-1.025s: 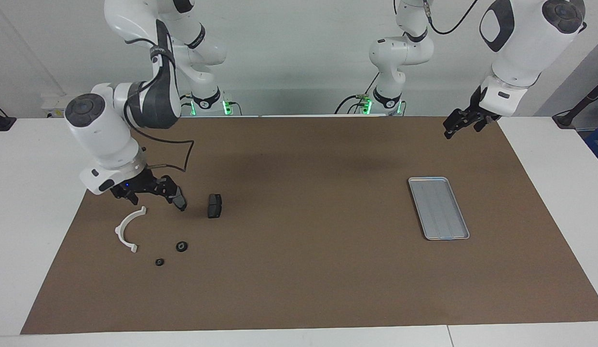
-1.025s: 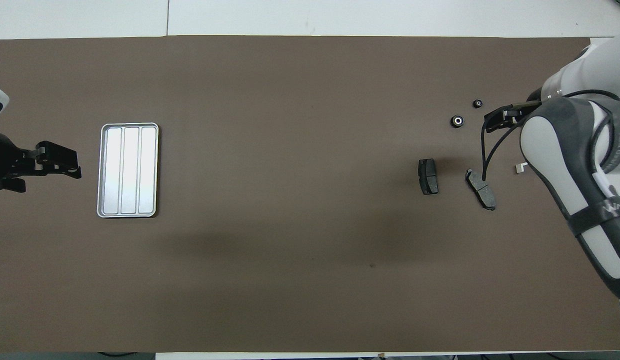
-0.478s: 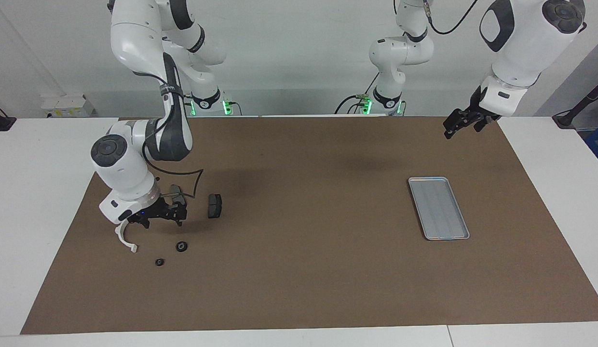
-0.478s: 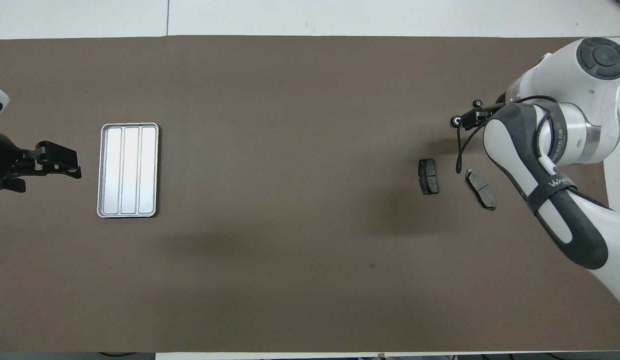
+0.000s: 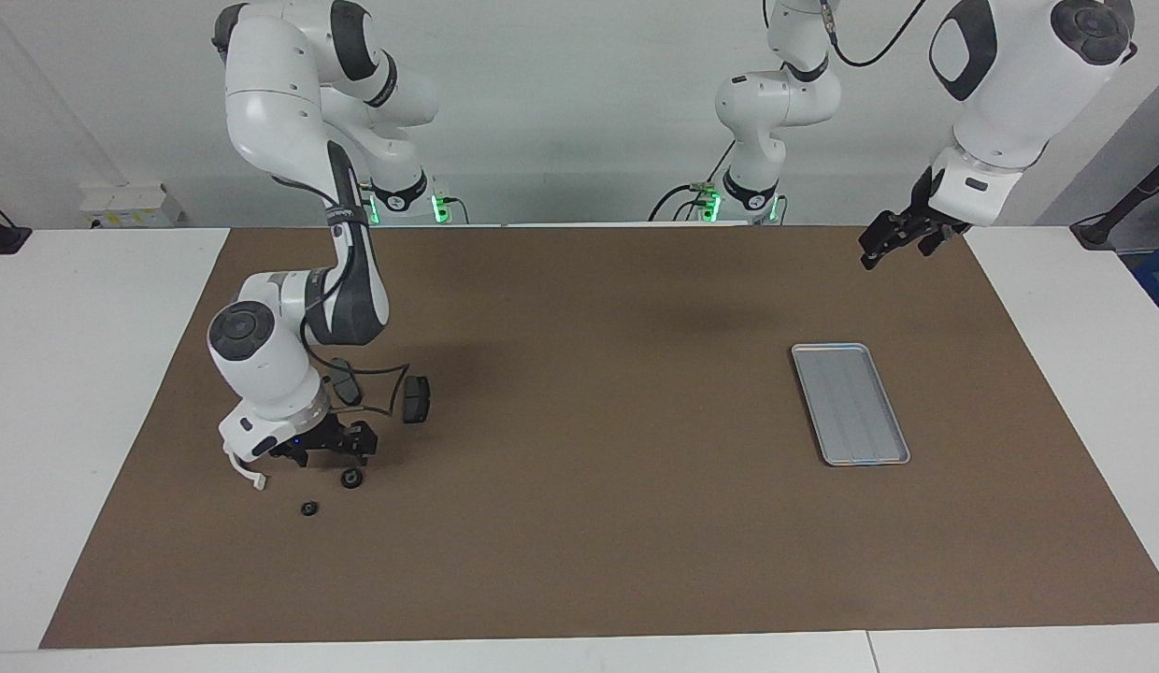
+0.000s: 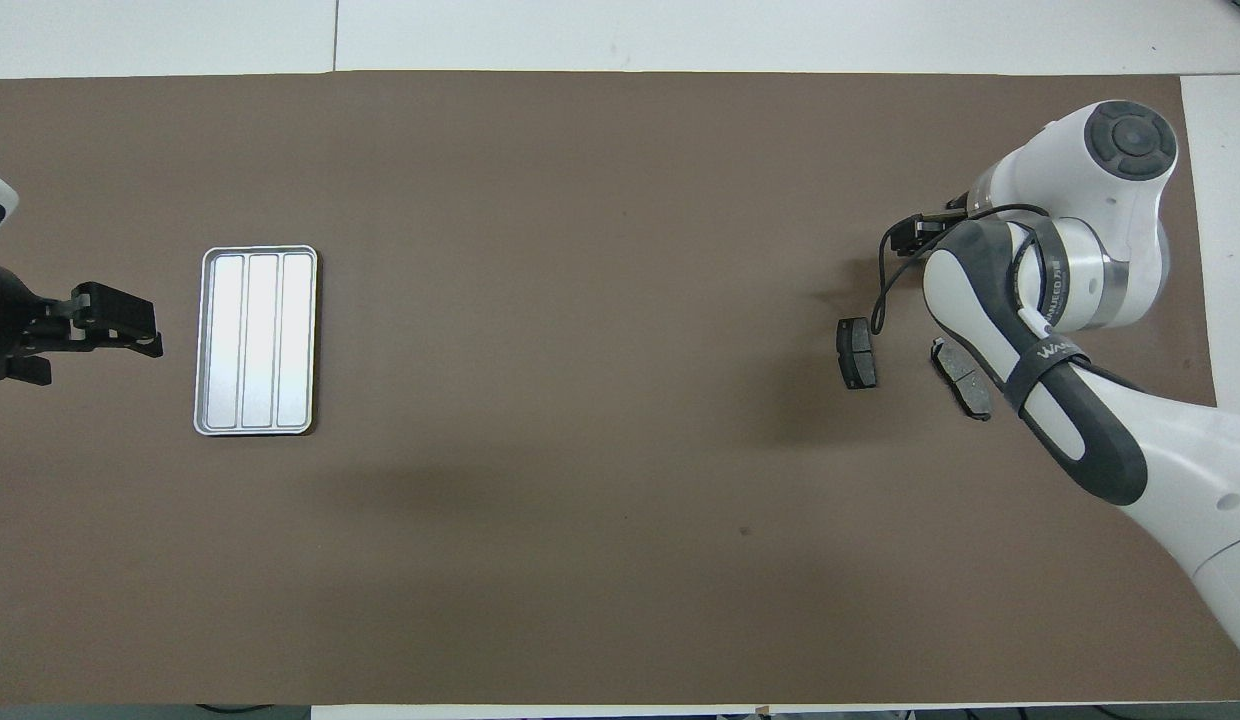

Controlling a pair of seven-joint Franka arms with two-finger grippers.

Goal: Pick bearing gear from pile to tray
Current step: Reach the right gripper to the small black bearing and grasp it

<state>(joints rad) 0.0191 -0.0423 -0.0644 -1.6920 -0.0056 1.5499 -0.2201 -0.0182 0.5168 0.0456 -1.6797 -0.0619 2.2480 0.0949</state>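
Facing view: right tool [image 5: 341,451] (released, seemingly touching nothing) has dropped over the larger black ring [image 5: 351,479]; left tool [image 5: 893,236] waits, released.

pile [image 5: 355,439] sits on the brown mat at my right arm's end of the table, loose bits spread out, none stacked. two tiny black rings: bigger one [image 5: 351,479] lies flat, w/ a pale centre; smaller one [image 5: 308,508] lies near it, farther from me & apart. two dark grey brake-pad pieces: one [image 5: 415,398] lying flat, the other [image 6: 962,378] flat beside it, partly covered by my arm. white curved arc [image 5: 248,470] mostly hidden, only one end shows. tray [image 5: 850,403]: flat silver-grey rect., rounded corners, low rim, lengthwise ridges, nothing in it, lies well apart at my left arm's end.
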